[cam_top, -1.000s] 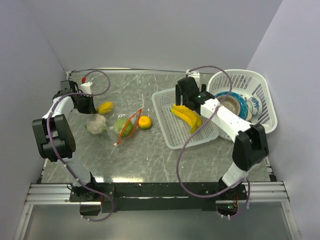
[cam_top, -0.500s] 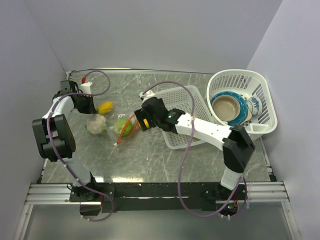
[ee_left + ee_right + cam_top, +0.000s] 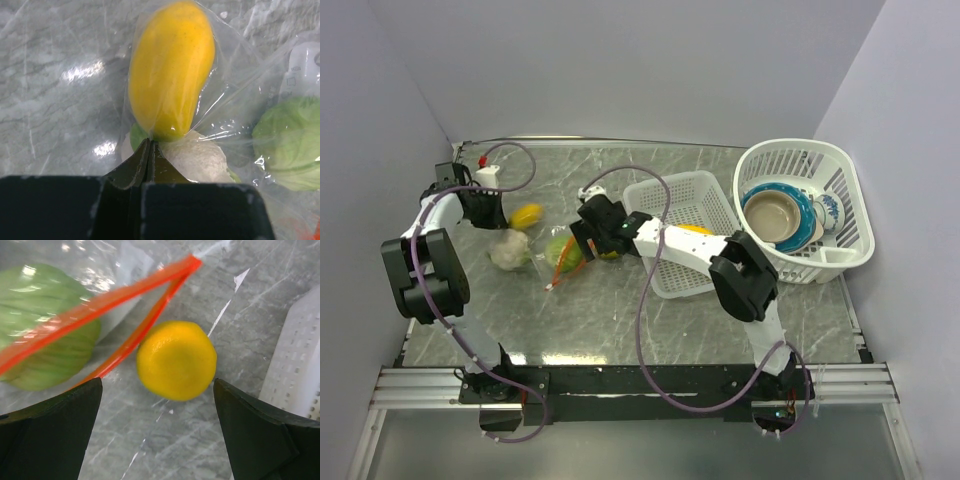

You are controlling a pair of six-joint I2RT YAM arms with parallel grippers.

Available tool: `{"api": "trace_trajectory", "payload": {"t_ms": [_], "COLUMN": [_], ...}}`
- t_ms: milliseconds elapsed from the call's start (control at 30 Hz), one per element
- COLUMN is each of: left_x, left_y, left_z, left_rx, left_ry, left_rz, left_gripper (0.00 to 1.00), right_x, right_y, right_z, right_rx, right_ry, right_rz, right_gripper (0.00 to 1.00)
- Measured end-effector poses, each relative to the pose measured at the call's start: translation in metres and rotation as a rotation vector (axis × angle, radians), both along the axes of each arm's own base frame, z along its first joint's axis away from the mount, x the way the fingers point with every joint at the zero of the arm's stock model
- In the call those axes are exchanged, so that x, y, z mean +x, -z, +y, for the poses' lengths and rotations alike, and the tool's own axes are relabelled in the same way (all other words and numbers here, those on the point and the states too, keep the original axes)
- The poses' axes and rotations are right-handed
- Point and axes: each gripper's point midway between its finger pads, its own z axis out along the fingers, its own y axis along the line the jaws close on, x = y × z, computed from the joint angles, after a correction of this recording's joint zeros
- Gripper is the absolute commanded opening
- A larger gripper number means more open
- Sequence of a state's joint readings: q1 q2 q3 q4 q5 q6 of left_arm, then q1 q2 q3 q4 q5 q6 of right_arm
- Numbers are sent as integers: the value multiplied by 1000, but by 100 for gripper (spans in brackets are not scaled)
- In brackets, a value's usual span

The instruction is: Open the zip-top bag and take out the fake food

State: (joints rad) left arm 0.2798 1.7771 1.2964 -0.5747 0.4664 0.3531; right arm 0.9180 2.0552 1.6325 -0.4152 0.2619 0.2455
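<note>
The clear zip-top bag (image 3: 542,245) lies on the table with its orange-red zip strip (image 3: 115,295) open. A yellow oval fruit (image 3: 171,70), a white cauliflower (image 3: 200,157) and a green leafy ball (image 3: 45,330) lie under its plastic. My left gripper (image 3: 150,143) is shut on the bag's plastic beside the oval fruit; it also shows in the top view (image 3: 492,212). An orange (image 3: 176,360) lies on the table just outside the bag's mouth. My right gripper (image 3: 157,385) hangs open over it, one finger on each side. The banana bunch (image 3: 695,231) lies in the slotted basket (image 3: 665,270).
A round white basket (image 3: 840,190) at the back right holds a blue bowl and a tan bowl. The slotted basket's edge (image 3: 300,370) is just right of the orange. Grey walls close in the table at the back and sides.
My right arm has swung left from the slotted basket, leaving the banana bunch there, and now hangs open over the orange. The left gripper has kept its hold on the bag.
</note>
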Motion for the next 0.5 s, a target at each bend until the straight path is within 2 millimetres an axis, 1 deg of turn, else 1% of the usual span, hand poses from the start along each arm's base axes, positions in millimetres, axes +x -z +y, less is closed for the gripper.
{"api": "trace_trajectory", "payload": {"t_ms": [67,133,200,300,400,500], "left_x": [-4,-6,-8,-10,-13,-16], "left_y": [0,-1,-4,-6,-6,-5], "left_z": [7,15,24,31,32,28], "left_rx": [1,6,12,17,14,11], "left_ry": [-10,-19,-31,-37,-35,-14], "left_rz": [10,15,16,20,31,40], "left_gripper": [1,1,1,1,1,1], "right_x": [0,-1,-2,-1,0,3], "right_y": [12,20,23,24,25,30], "right_z": [-2,-4,-4,-4,-3,-2], "right_rx": [-24,-37,-36,-31,-29,-26], "right_ry": [5,7,9,10,10,12], "right_rz": [13,25,28,27,28,29], "right_gripper": [100,100,100,100,100,100]}}
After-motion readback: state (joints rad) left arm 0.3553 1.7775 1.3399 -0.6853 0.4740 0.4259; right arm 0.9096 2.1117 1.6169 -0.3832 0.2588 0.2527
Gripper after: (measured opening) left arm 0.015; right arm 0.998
